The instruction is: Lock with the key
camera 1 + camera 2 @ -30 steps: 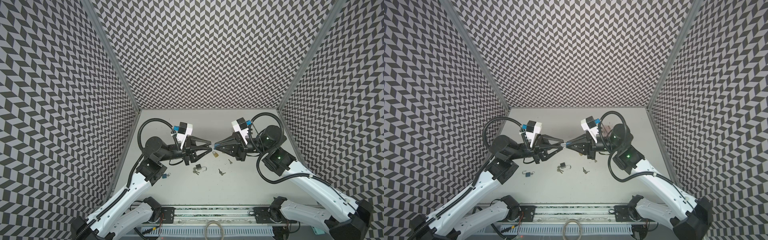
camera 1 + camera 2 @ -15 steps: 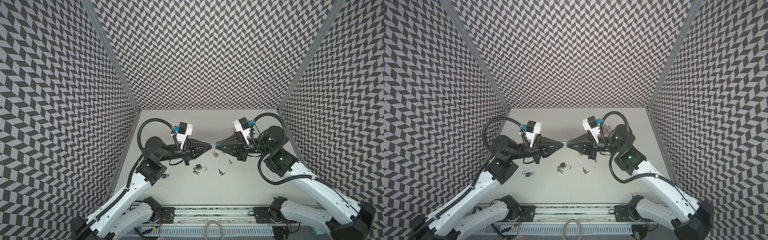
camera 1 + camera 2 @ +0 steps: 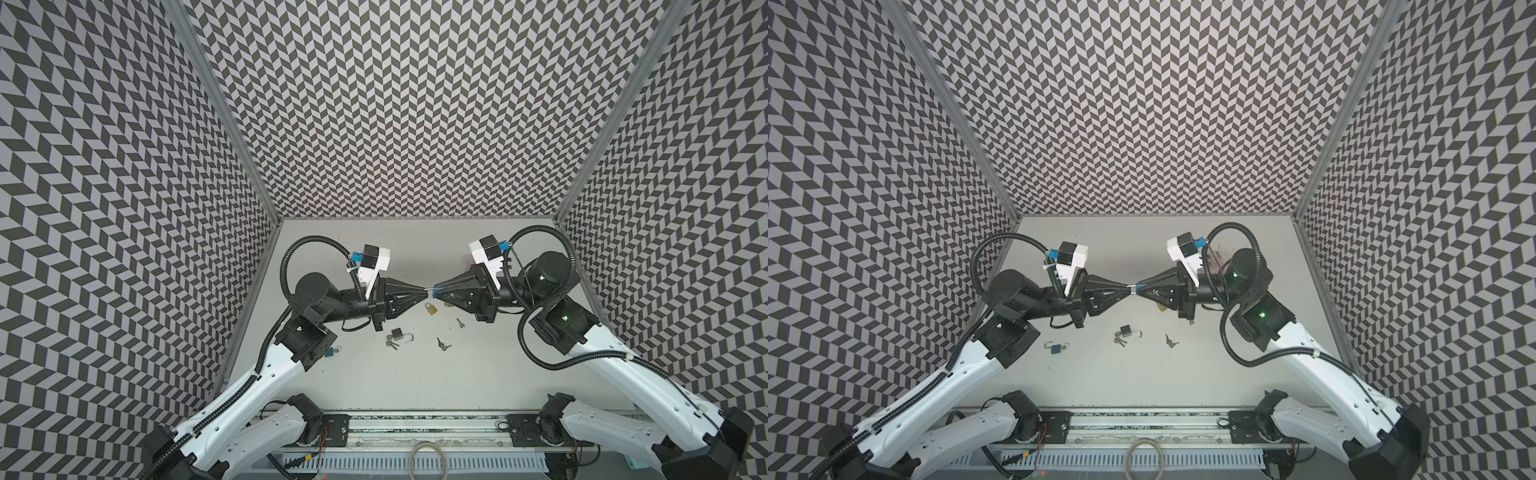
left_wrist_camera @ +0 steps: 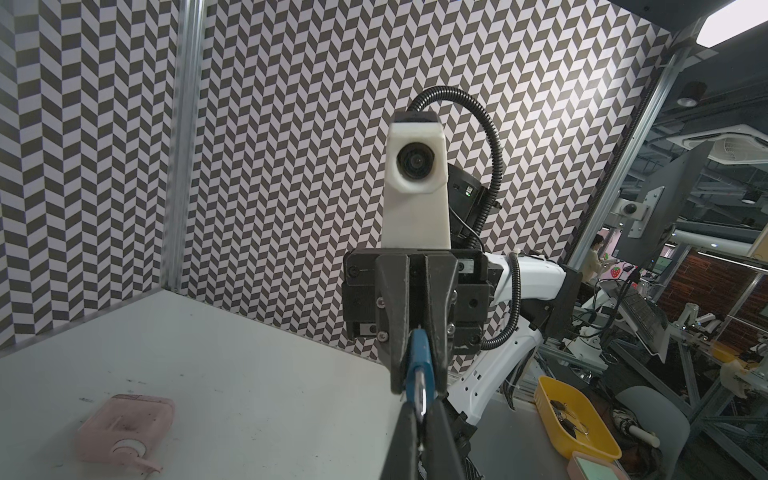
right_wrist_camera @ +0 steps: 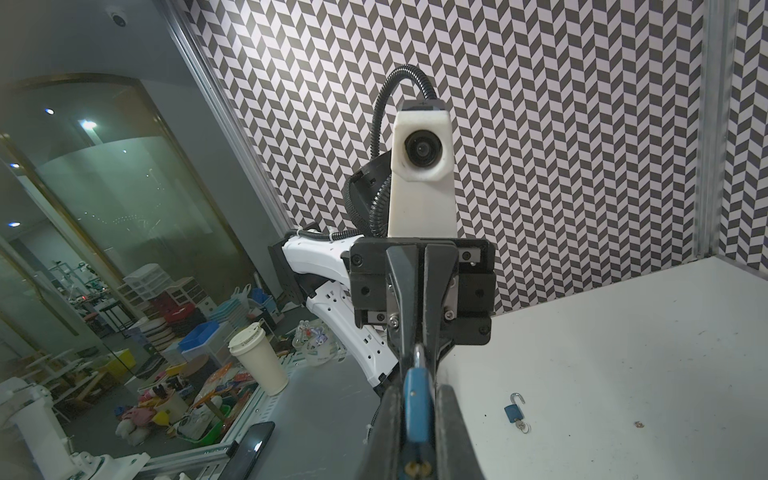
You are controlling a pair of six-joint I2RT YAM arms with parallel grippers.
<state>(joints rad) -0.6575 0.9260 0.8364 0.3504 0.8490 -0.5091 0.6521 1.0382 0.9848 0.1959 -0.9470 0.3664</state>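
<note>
Grey tabletop (image 3: 415, 395) within chevron walls (image 3: 415, 124), right gripper (image 3: 435, 291) pinched blue padlock (image 5: 417, 409), left gripper (image 3: 425, 292) clamped on its shackle (image 5: 420, 356), keyhole (image 5: 417, 468) showed only in right wrist view.

— What do the arms (image 3: 631, 378) look like?
— White moulded shells (image 3: 237, 411), black joint housings (image 3: 313, 286), ribbed black cable loops (image 4: 495, 145).
— The right gripper (image 3: 434, 289)?
— Black tapered fingers (image 4: 392, 324), screwed black carriage (image 4: 473, 295), white camera block (image 4: 415, 208).

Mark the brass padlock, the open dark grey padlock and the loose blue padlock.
brass padlock (image 3: 432, 309), in a top view, body.
open dark grey padlock (image 3: 397, 333), in a top view, body.
loose blue padlock (image 3: 1055, 349), in a top view, body.
</note>
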